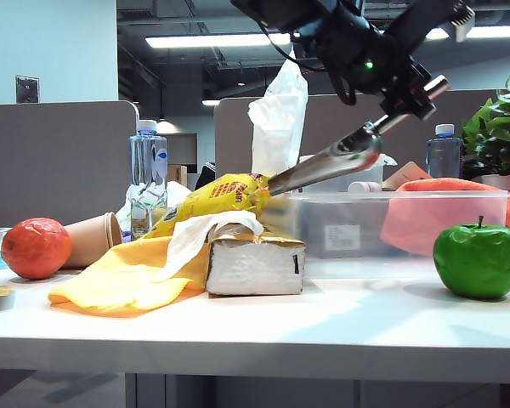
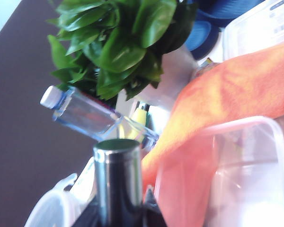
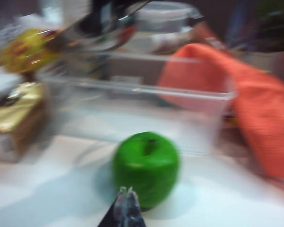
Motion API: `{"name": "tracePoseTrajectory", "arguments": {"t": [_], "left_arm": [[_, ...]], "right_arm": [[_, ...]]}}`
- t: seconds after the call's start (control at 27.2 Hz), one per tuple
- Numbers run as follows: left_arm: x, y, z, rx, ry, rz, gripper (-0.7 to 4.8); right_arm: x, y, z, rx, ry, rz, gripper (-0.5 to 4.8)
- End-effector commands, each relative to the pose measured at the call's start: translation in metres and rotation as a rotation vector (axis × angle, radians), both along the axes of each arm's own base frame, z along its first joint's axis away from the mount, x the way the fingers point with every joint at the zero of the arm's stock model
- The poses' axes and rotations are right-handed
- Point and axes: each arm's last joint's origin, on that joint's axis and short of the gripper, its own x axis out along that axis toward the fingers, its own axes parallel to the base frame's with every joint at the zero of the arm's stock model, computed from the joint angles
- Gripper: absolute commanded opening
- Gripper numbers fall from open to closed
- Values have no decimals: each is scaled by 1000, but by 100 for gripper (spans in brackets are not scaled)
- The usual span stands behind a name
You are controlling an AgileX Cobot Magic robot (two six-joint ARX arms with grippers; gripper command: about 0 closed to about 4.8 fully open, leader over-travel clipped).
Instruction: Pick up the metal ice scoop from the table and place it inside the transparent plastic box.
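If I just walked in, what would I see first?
First the shiny metal ice scoop, held up in the air by the left gripper above the transparent plastic box. Then the bright green apple on the table at the front right, with the right gripper shut close by it.

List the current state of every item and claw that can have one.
metal ice scoop: lifted, tilted, above the box.
left claw: shut on the scoop handle.
right claw: shut, empty, near the green apple.
transparent plastic box: open-topped, orange cloth draped over its rim.
water bottle: upright, capped.
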Motion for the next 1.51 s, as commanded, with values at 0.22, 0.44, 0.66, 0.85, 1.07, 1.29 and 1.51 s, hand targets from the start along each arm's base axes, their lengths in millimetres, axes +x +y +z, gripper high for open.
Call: {"name": "tracePoseTrajectory", "arguments": {"t": [0.22, 0.44, 0.66, 0.85, 1.07, 1.29, 1.51], "left_arm": [[7, -15, -19, -56, 50, -34, -6], [5, -25, -31, -67, 43, -57, -6], [7, -27, -32, -105, 9, -58, 108], [7, -26, -32, -105, 9, -55, 195], [9, -26, -35, -97, 6, -13, 225], [11, -22, -29, -110, 3, 151, 95], [5, -13, -5, -249, 176, 225, -6]], "right_arm": [[2, -14, 4, 11, -37, -140, -1], [1, -14, 5, 13, -46, -141, -1], [1, -14, 5, 14, -47, -141, -1], [1, -14, 4, 13, -46, -141, -1], [1, -14, 4, 13, -46, -140, -1], [1, -14, 4, 13, -46, -140, -1], [1, -14, 4, 13, -46, -135, -1]]}}
